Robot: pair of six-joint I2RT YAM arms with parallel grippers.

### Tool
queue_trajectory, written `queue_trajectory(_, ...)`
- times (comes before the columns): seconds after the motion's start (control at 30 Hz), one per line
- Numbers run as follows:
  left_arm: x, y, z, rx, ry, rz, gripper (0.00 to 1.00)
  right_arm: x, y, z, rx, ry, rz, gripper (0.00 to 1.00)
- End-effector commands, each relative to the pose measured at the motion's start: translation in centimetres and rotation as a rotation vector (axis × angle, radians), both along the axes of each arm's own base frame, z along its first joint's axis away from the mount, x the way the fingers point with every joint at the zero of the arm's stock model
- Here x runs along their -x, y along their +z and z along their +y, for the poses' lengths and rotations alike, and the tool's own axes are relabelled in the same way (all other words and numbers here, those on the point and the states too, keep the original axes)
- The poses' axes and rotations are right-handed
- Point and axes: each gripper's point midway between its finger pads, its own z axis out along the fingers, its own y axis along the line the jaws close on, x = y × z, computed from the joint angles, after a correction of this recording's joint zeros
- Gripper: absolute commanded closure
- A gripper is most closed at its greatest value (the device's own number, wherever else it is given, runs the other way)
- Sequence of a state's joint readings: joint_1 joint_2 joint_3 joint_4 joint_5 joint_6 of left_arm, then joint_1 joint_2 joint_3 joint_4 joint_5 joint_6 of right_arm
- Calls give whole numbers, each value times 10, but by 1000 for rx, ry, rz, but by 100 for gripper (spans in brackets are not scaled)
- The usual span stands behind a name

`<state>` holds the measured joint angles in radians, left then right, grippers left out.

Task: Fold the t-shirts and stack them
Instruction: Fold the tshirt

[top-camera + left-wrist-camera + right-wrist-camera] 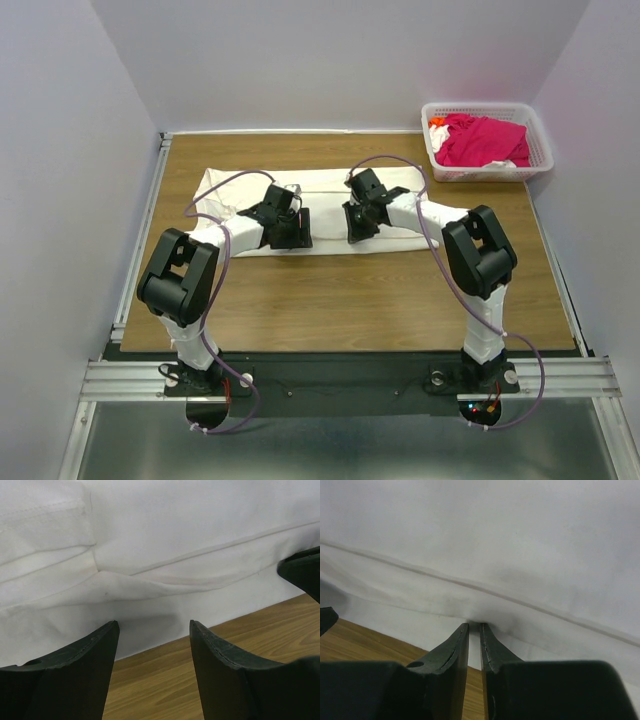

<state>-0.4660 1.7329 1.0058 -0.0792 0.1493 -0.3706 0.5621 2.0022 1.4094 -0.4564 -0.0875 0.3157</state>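
- Table (350,300): wooden top. It carries the off-white t-shirt, which is the reference item for all positions below.
- Off-white t-shirt (322,192): lies flat as a long band across the far half of the table, folded lengthwise. A straight crease runs along it just inside its near edge. A stitched hem shows left of its middle in the left wrist view.
- Basket (487,106): white plastic lattice, standing beyond the off-white t-shirt's right end, almost touching it, at the table's far right corner.
- Pink t-shirt (482,140): bunched inside the basket, unfolded, so also beyond the off-white t-shirt's right end. Scraps of white and orange cloth show beside it.
- Left gripper (153,626): at the off-white t-shirt's near edge, left of its middle. Fingers stand apart, tips at the cloth edge, nothing clamped between them.
- Right gripper (475,626): at the same near edge, right of the middle. Fingers are drawn almost together, with the tips pinching the edge of the cloth, which puckers there.
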Motion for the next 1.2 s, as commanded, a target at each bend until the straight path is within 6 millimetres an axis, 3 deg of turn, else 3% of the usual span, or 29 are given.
queue_trajectory(0.0,11,-13,-1,-18,-28,24,31,-31,12,-5,29,-38,-86,79)
queue_trajectory(0.27,18,-20,-6,-19,-49,46,31,-69,30,-30,91,-141,-185,78)
queue_trajectory(0.4,21,-21,-7,-14,-56,54,31,-102,38,-65,114,-235,-226,79)
queue_trajectory(0.53,19,-16,-9,-7,-53,46,31,-119,50,-93,95,-306,-240,78)
queue_trajectory(0.6,17,-11,-10,-1,-47,36,31,-117,68,-98,78,-314,-267,78)
queue_trajectory(0.7,6,0,-12,3,-26,5,31,-103,74,-102,59,-304,-259,78)
queue_trajectory(0.77,1,4,-12,3,-13,-3,31,-86,64,-105,62,-294,-221,78)
queue_trajectory(0.97,-17,23,-18,8,10,-45,31,-50,65,-103,-2,-270,-177,75)
queue_trajectory(1.0,-18,25,-16,0,25,-41,31,-41,56,-107,5,-281,-153,75)
queue_trajectory(1.07,-22,33,-13,-3,50,-56,31,-34,57,-111,-2,-291,-154,75)
queue_trajectory(1.17,-27,44,9,-12,140,-77,31,-22,50,-125,-27,-340,-118,75)
